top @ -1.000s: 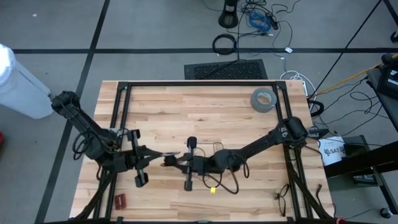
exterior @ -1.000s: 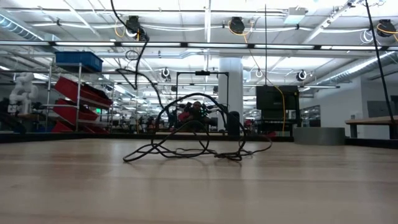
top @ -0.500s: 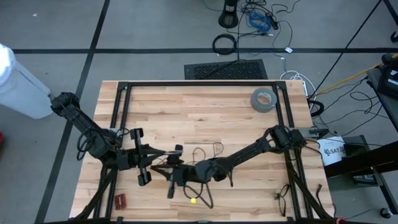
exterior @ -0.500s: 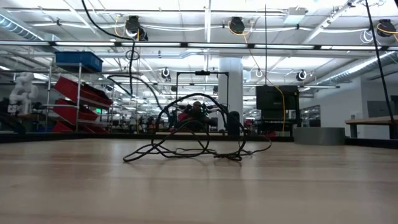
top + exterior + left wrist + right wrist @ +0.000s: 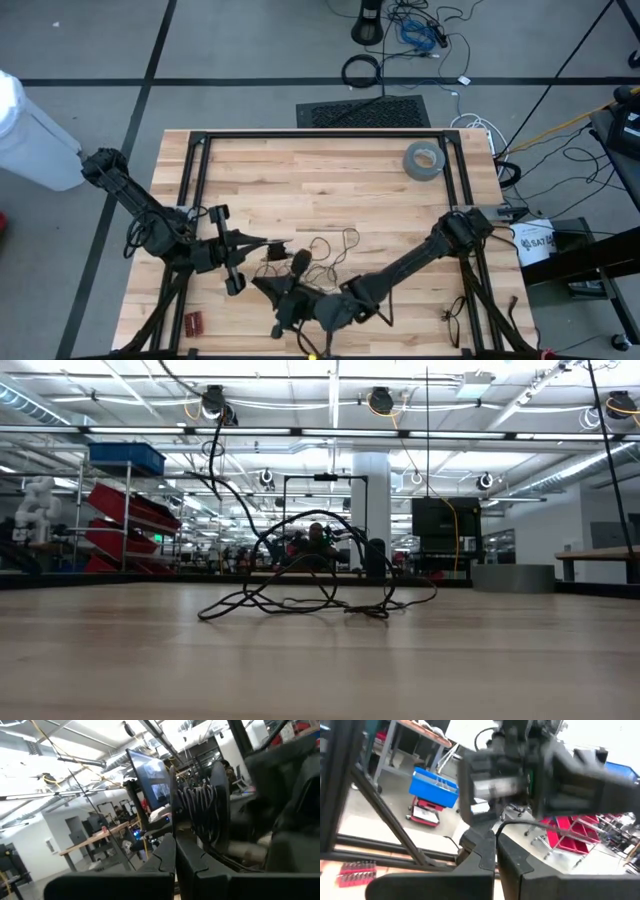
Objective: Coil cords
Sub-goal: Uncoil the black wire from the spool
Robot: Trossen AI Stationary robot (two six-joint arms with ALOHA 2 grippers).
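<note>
The left gripper has its dark fingers pressed together, tips just beside the cord. The right gripper, fingers likewise closed, hangs near the table's front edge. The cord, a thin black wire in loose loops, lies mid-table on pale wood planks. A grey tape roll sits far back.

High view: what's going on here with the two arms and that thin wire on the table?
Both arms are reaching into the near middle of the wooden table, where the thin black wire lies in a loose tangle, not yet a neat coil. The left tool and the right tool are both shut and close together beside the wire's left end. Whether either one pinches the wire cannot be told. A grey tape roll sits apart at the far right.
</note>
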